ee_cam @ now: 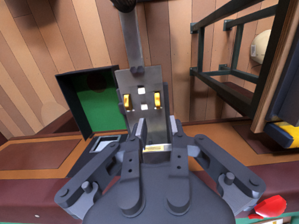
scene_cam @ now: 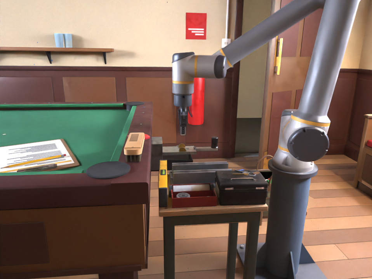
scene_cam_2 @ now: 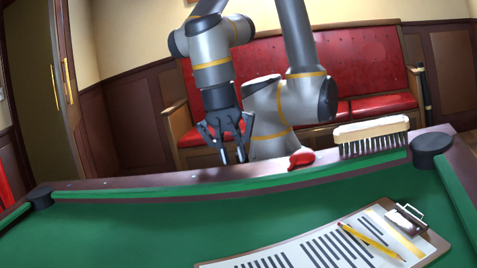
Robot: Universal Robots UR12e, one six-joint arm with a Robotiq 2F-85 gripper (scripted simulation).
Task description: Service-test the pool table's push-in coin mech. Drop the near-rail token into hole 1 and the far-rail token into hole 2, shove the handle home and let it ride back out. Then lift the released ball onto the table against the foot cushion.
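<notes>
My gripper [scene_cam: 182,131] hangs above the coin mech's metal slide [scene_cam: 179,149], open and empty. Two gold tokens [ee_cam: 127,102] [ee_cam: 157,99] stand in the slide's two slots, seen as two brass discs [scene_cam: 182,146] from the side camera. The slide's handle bar runs out to a black knob [scene_cam: 214,142], away from the pool table [scene_cam: 64,141]. Below the mech, the wrist camera shows an open, green-lined ball tray [ee_cam: 92,102] with a dark hole and no ball in it.
The table's wooden rail [scene_cam_2: 215,175] is right beside my fingers, with a red whistle and a brush [scene_cam_2: 371,133] on it. A clipboard with a pencil [scene_cam_2: 340,239] lies on the felt. A side table [scene_cam: 210,192] carries cases and a level.
</notes>
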